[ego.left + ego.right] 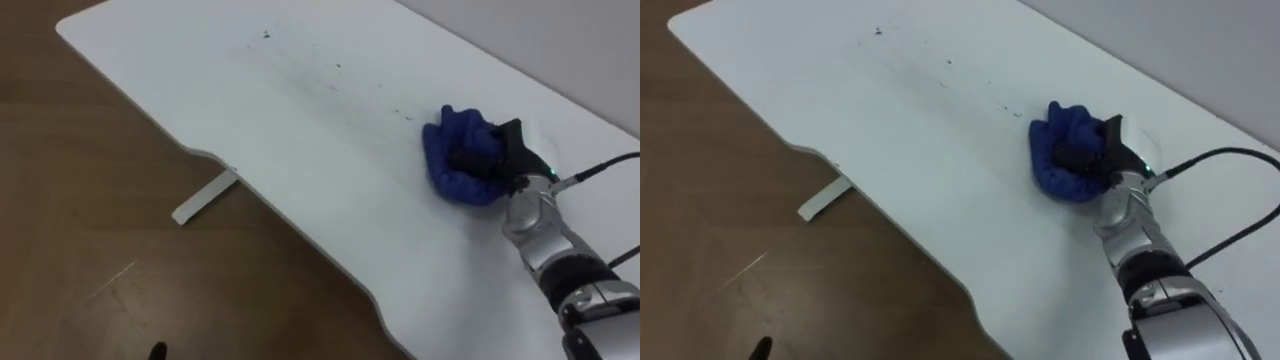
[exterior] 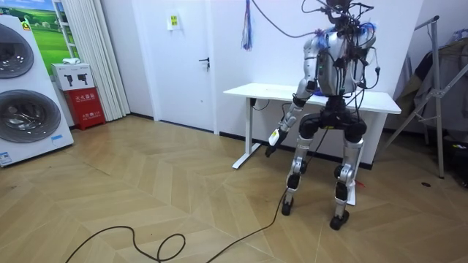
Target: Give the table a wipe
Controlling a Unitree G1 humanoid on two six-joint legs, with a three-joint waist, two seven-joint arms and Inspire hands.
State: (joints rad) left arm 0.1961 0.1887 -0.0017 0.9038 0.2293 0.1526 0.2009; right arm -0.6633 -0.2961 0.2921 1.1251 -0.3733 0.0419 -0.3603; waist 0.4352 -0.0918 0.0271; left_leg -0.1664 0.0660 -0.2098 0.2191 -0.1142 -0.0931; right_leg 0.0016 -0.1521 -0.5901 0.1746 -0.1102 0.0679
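Observation:
A crumpled blue cloth (image 1: 452, 152) (image 1: 1055, 150) lies on the white table (image 1: 250, 120) (image 2: 252, 90), toward its right part. My right hand (image 1: 495, 155) (image 1: 1102, 152) rests on the cloth with its dark fingers curled into the folds, shut on it. To the left of the cloth a faint streak of dark specks (image 1: 320, 80) (image 1: 930, 62) runs across the tabletop. My left hand (image 2: 271, 145) hangs down beside the table's front edge in the room view. I stand at the table's long side, facing the wall.
The table's wavy front edge (image 1: 290, 215) drops to a wooden floor, where a white table foot (image 1: 205, 197) sticks out. In the room view, washing machines (image 2: 25, 95) and a red box (image 2: 86, 106) stand at its left, a metal rack (image 2: 439, 95) at its right.

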